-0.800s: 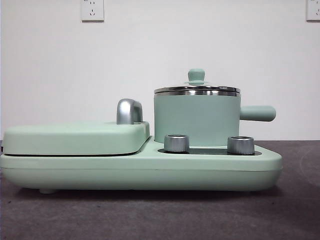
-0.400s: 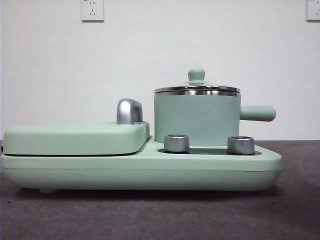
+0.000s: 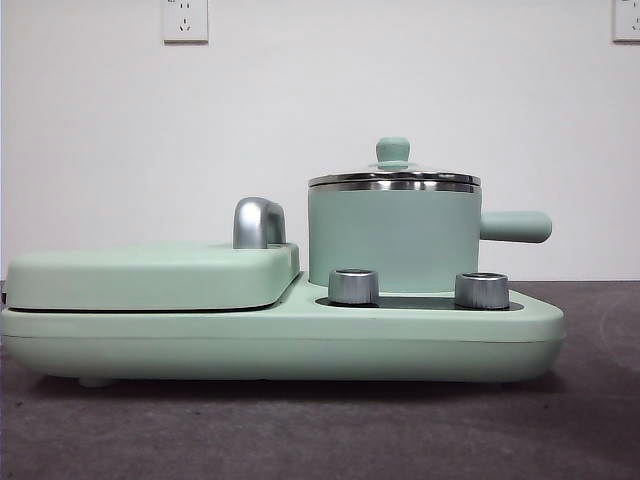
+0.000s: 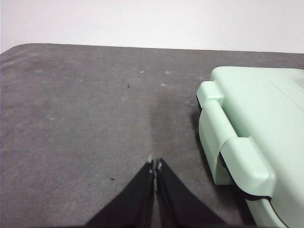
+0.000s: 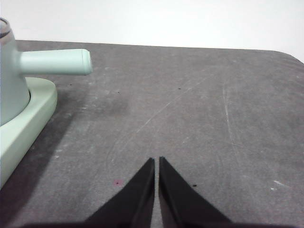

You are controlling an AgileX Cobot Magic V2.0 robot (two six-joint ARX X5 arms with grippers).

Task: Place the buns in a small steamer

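Note:
The small steamer (image 3: 392, 235), a mint-green pot with a steel rim, stands on the right half of a mint-green cooker base (image 3: 280, 340), its lid (image 3: 393, 176) on. Its stubby handle (image 3: 515, 226) points right and also shows in the right wrist view (image 5: 54, 61). The buns are out of view in every frame. My left gripper (image 4: 155, 164) is shut and empty above bare table beside the griddle end of the cooker (image 4: 256, 128). My right gripper (image 5: 156, 161) is shut and empty above bare table beside the steamer's handle. Neither arm shows in the front view.
The flat griddle section (image 3: 150, 275) with a chrome handle (image 3: 258, 222) fills the cooker's left half. Two steel knobs (image 3: 353, 286) (image 3: 481, 290) sit in front of the pot. The dark grey table (image 5: 199, 109) stretches out beside both cooker ends.

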